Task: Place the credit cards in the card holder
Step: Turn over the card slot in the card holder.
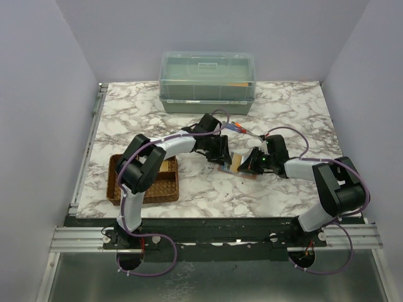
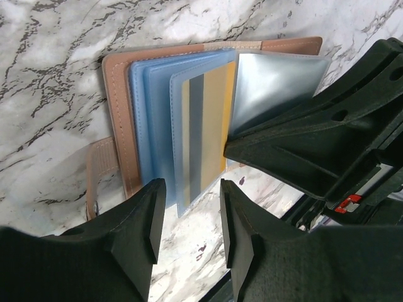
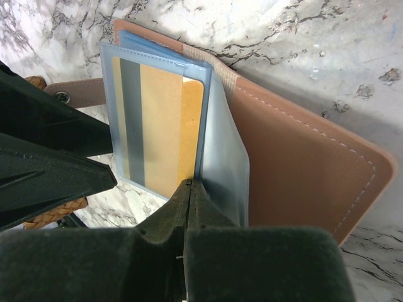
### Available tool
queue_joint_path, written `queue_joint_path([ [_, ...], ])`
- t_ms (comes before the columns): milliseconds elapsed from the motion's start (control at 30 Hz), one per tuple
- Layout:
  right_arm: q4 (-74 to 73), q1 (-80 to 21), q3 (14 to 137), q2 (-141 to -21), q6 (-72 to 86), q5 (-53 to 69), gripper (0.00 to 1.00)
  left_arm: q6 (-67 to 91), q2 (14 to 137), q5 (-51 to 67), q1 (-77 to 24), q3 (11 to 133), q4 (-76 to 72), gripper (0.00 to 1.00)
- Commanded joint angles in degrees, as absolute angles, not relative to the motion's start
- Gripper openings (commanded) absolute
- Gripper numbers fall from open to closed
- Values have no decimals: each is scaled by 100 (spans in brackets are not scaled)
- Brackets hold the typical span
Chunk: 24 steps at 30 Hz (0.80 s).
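The pinkish-tan card holder (image 1: 237,165) lies open on the marble table between my two grippers. A tan-gold credit card (image 3: 160,126) with a grey stripe sits partly inside one of its clear blue-tinted sleeves, its right edge sticking out; it also shows in the left wrist view (image 2: 217,119). My right gripper (image 3: 190,185) is shut on the lower edge of a clear sleeve page (image 3: 223,157) and holds it upright off the brown cover (image 3: 302,163). My left gripper (image 2: 192,214) is open and empty, just in front of the sleeves' edge. Other cards are not clearly visible.
A brown woven tray (image 1: 167,189) stands at the front left. A clear lidded box (image 1: 208,82) stands at the back. Red-and-blue screwdrivers (image 1: 239,128) lie behind the card holder. The holder's snap strap (image 3: 75,94) lies on the table beside it.
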State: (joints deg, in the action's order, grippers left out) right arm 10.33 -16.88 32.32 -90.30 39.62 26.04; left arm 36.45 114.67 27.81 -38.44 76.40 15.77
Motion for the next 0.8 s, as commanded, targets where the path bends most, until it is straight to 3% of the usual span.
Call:
queue_joint_path([
  [0,924,-1720,3173,-9146,3900,2394,0,3627,11542,2904,-3925,7733,1503,44],
  [233,749,-1722,3165,-8898,3912,2306,0,3491,11317,2905,-4061,7687,1339,36],
  [767,-1991,-1706,3676,-6642,3877,387,20,3964,11503,3801,-4383,7644,141,43],
])
